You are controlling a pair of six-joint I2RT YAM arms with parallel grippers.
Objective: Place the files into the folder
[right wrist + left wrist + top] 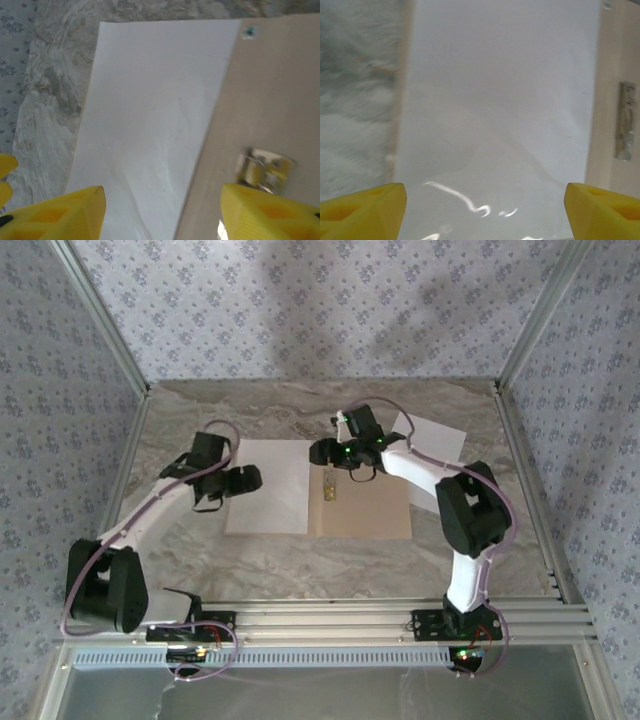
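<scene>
where the files lie: one sheet [282,505] flat on the left half of the open folder [370,512]; second sheet [440,437] askew on the desk [250,570] by the folder's far right corner, partly under the right arm [470,510].
folder: open flat mid-desk, right half bare and tan.
clip [328,490]: metal, on the right half, just beside the spine and the sheet's edge.
left jaws: wide apart, nothing between the yellow fingers [362,210]; well above the sheet, near its left side.
right jaws: apart and empty, above the spine near the folder's far edge; one finger [60,215] over the sheet, the other over the tan half beside the clip.
sheet in folder: smooth, roughly square with the cover; a thin strip of cover shows along its left edge.
</scene>
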